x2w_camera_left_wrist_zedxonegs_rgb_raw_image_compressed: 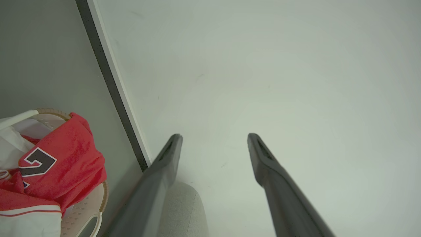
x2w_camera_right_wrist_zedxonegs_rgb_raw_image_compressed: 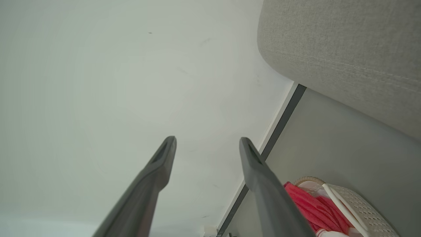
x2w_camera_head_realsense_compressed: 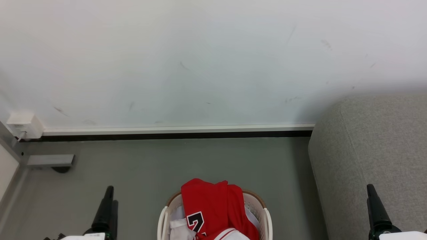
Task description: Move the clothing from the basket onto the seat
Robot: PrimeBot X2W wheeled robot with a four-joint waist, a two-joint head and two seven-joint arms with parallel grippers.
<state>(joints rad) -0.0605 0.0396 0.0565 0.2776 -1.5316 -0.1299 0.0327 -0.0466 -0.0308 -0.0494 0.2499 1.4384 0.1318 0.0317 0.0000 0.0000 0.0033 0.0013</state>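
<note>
**Both grippers poised either side of the basket, jaws wide and holding nothing**

The basket [x2w_camera_head_realsense_compressed: 266, 216] stands on the grey floor [x2w_camera_head_realsense_compressed: 166, 163], and the clothing [x2w_camera_head_realsense_compressed: 213, 203] is heaped inside it: a red piece with a black-and-white number drapes over the rim farthest from the robot, with white cloth beside it. The left gripper [x2w_camera_head_realsense_compressed: 112, 196] sits left of the basket, well apart from it, its fingers pointing towards the white wall [x2w_camera_head_realsense_compressed: 200, 60]. The right gripper [x2w_camera_head_realsense_compressed: 371, 190] sits right of the basket at about the same level, pointing the same way, with the seat [x2w_camera_head_realsense_compressed: 377, 143] behind it. The seat stands right of the basket with a strip of floor between them. In each wrist view the two fingers are spread far apart, with bare wall showing between them.
</note>
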